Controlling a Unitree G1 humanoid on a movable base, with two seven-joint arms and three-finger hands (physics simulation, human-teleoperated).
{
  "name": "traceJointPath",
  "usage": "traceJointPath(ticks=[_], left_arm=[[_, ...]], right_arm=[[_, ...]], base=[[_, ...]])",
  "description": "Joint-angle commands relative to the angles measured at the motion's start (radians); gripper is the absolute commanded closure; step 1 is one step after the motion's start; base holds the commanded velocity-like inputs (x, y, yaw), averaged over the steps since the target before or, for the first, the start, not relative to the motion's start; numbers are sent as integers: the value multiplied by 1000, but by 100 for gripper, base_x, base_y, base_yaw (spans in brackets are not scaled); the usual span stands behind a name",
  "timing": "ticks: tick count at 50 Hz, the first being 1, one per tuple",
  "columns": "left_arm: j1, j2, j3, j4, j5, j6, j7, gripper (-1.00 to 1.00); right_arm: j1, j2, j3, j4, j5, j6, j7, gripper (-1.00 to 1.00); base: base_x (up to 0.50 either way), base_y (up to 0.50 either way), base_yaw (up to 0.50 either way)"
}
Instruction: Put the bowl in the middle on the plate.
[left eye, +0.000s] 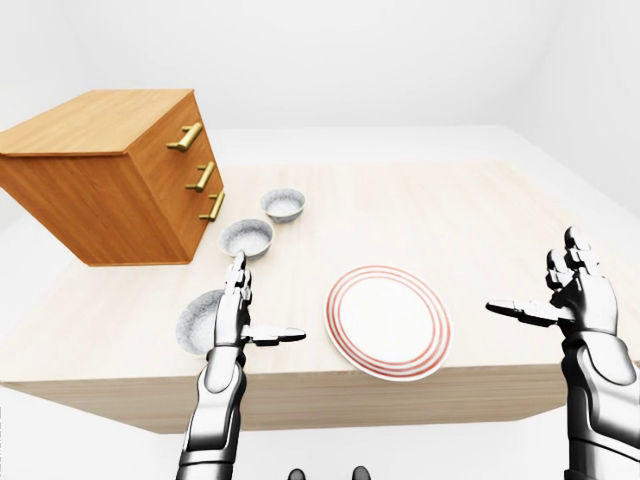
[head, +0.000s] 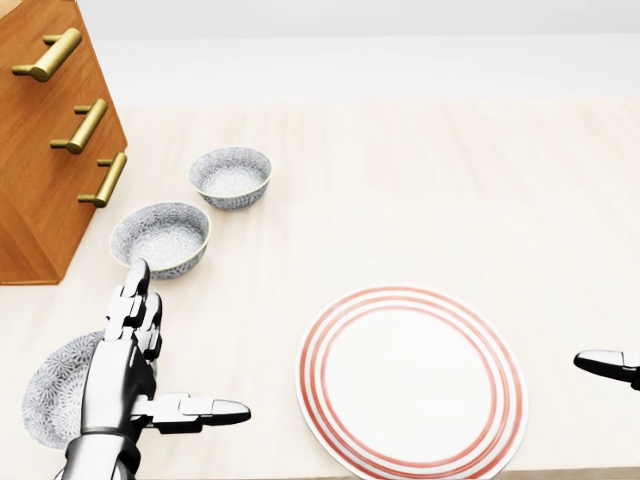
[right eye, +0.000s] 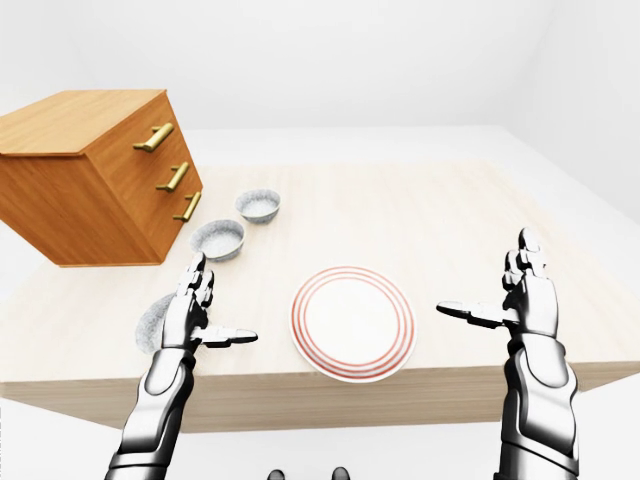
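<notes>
while my left hand (head: 128, 365) hangs open and empty by the lower-left bowl (head: 55, 400), i could grab it instead of the middle bowl (head: 160, 238).

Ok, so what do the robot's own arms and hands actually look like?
Both are white with black parts. The left hand and right hand each have five segmented fingers with dark seams at the joints and rounded tips. The left forearm and right forearm are smooth, rounded white shells. No cables, sleeves or markings show.
</notes>
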Motion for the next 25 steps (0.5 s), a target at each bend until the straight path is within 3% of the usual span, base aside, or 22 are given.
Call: traceJointPath(ticks=[1, 11, 15, 19, 20, 25], left_arm=[[-2, 1, 1, 3, 0, -3, 0, -100], [-2, 1, 0, 0, 2, 1, 1, -100], [-7, 3, 3, 25, 2, -20, -1, -100], [0, 1, 0, 3, 5, -4, 1, -100], [-5, 3, -4, 19, 19, -17, 5, -100], [-9, 3, -2, 32, 20, -26, 3, -100]], right_arm=[[-5, -1, 2, 16, 3, 0, 2, -100], [0, 1, 3, -1, 3, 0, -4, -100], [1, 3, 3, -2, 10, 0, 3, -100], [1, 4, 3, -2, 10, 0, 5, -100], [1, 4, 10, 3, 10, 0, 11, -100], [-2, 4, 12, 15, 10, 0, 11, -100]], base=[[21, 34, 0], [22, 34, 0], [20, 6, 0], [24, 0, 0], [17, 0, 0], [22, 0, 0]])
